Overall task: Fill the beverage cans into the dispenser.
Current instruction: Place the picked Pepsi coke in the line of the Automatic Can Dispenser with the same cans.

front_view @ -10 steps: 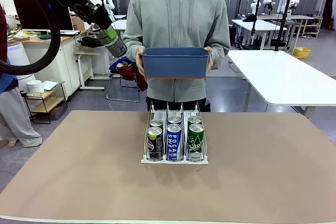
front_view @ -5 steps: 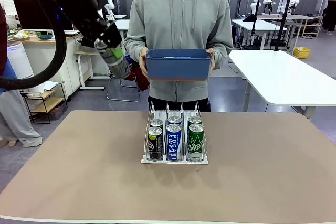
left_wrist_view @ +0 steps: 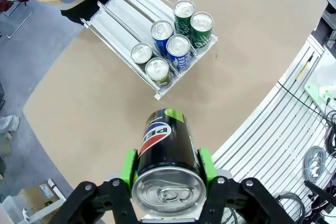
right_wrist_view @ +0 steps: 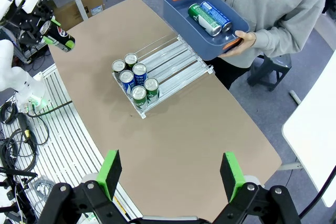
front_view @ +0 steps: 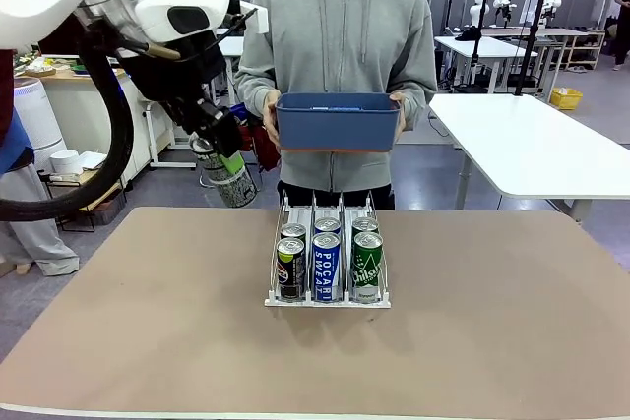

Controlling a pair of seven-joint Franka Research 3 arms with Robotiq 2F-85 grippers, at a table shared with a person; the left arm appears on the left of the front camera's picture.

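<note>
Left tool is clenching a tilted black can in the air, left of the dispenser; right tool is hanging released. I am planning to upright the can over the left lane's bare rear, clearing the wires.

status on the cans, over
Left claw shut on black can, high left of dispenser. Right claw open, empty. Six cans racked. Person's blue bin held behind it.

We note bare table at 3 and 9 o'clock of the dispenser. Six cans block its 6 o'clock end; lanes behind open. Blue bin at 12; left gripper gripping a dark can at 10.
</note>
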